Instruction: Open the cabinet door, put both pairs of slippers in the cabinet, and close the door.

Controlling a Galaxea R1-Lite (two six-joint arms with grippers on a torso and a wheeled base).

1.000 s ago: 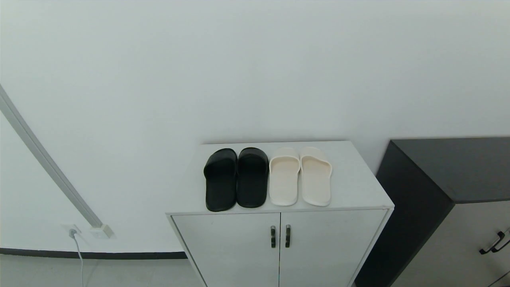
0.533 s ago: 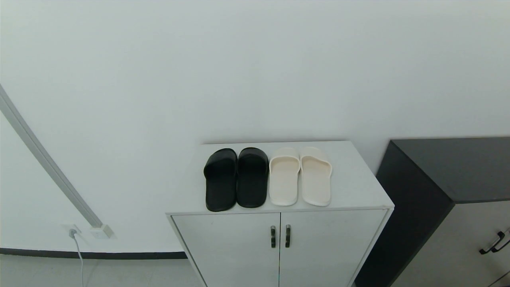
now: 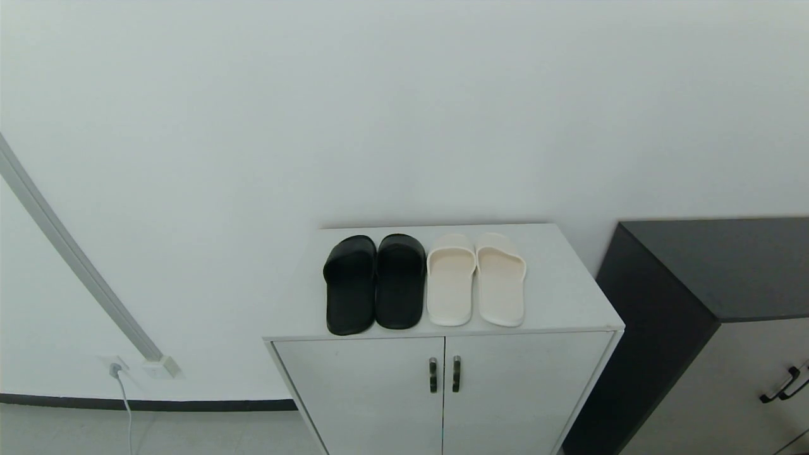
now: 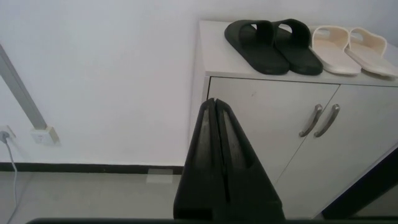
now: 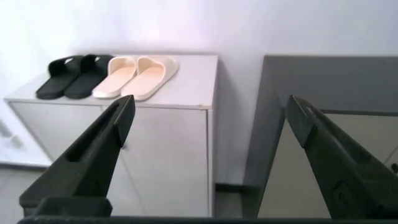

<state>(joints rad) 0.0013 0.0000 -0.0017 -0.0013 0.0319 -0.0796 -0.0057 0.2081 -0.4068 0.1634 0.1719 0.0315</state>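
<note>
cabinet door [image 3: 360, 392] shut, opening not begun; left gripper [image 4: 214, 107] clenched, right gripper [image 5: 210, 107] released; next: grasp handle [image 3: 433, 374], 6 o'clock below slippers [image 3: 404, 284].

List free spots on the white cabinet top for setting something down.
Widest bare patch: the cabinet top between the cream pair and its right edge. A narrower strip lies left of the black pair; another runs behind the toes, by the wall. Crowded: the middle, four slippers side by side, heels near the front edge.

Both doors [image 3: 366, 392] shut, handles [image 3: 433, 374] unobstructed in front — dark cabinet [image 3: 644, 341] stands close on the right.
</note>
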